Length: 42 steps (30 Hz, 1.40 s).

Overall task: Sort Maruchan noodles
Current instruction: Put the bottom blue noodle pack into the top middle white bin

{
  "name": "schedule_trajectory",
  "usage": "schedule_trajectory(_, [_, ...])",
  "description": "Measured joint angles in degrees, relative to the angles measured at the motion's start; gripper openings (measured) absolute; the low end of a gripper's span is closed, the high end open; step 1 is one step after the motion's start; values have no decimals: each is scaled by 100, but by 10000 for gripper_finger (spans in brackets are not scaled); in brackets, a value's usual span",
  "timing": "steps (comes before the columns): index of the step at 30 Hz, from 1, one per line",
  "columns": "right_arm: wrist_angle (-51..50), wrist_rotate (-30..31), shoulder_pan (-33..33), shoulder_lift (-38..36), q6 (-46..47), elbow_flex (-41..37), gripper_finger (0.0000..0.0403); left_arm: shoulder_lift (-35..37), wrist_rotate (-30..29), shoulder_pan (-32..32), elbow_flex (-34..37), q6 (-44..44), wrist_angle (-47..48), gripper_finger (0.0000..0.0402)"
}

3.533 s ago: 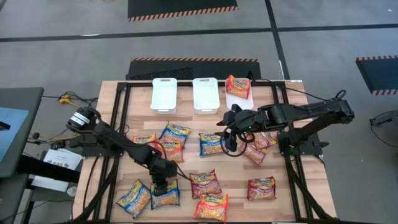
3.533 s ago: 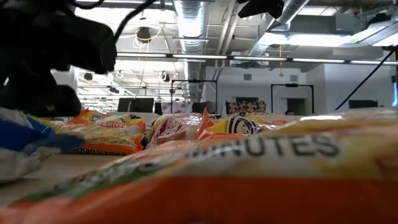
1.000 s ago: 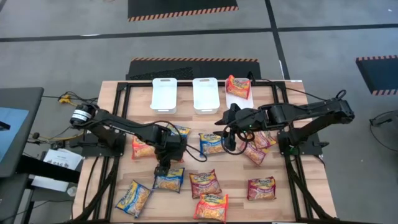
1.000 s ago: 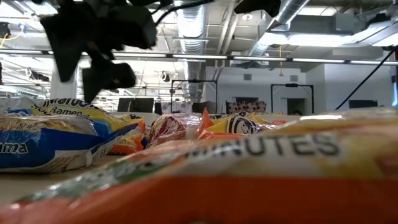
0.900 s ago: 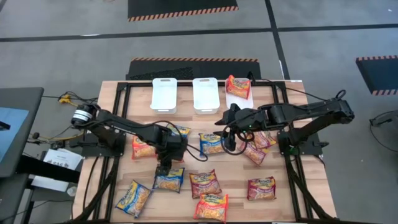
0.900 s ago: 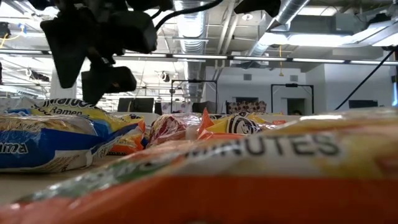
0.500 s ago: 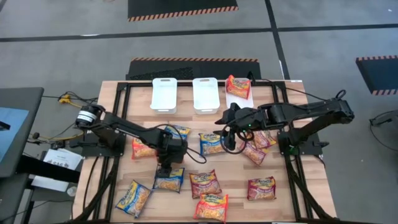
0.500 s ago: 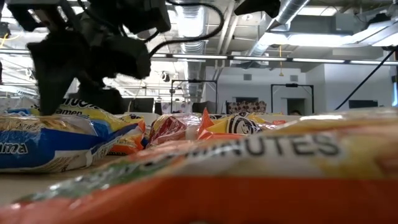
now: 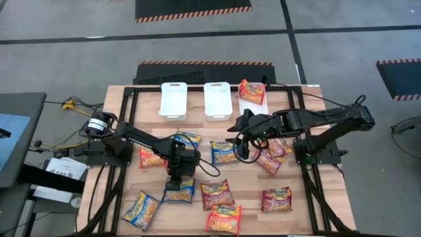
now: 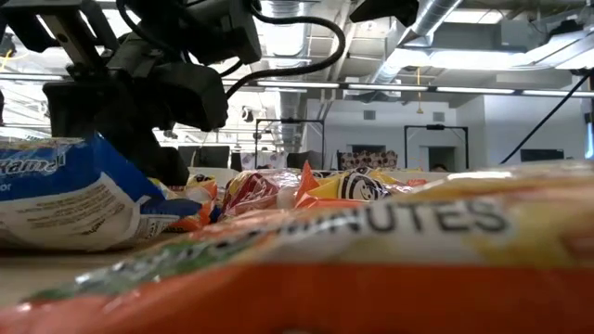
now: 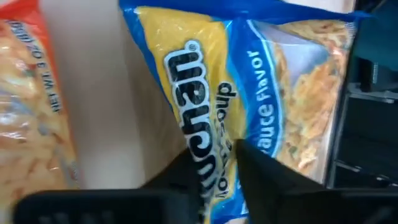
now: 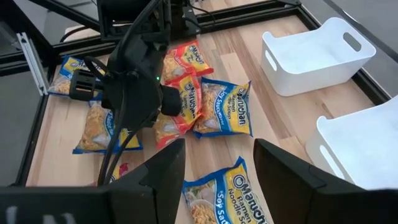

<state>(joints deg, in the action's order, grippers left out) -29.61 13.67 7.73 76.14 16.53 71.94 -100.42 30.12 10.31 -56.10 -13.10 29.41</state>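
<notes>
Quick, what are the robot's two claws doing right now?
Left gripper: pinching a blue noodle packet, fingers closed on it.
Right gripper: open, holding nothing, above the noodle packets.

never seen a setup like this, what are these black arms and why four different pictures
Two robot arms work at a wooden table. One picture looks straight down from above, one looks level from the tabletop, and two come from cameras on the arms' wrists. Ramen packets lie scattered on the table, with three white bins at the far edge. The left end effector is closing its fingers on a blue packet, which is tipped up in the tabletop view. The right end effector is open and holds nothing, hovering over another blue packet.
</notes>
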Motion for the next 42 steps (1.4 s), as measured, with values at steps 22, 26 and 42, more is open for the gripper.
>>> schedule_trajectory(22, [8,-125,99,0,777,-1,214,1528,-828,7,-214,278,737,0])
schedule_trajectory(26, [21,-617,103,65,956,0,214,1742,-852,-20,-218,299,909,0])
schedule_trajectory(42, [1447,-1098,270,2031,1314,-2,214,1685,-699,0,17,537,1012,0])
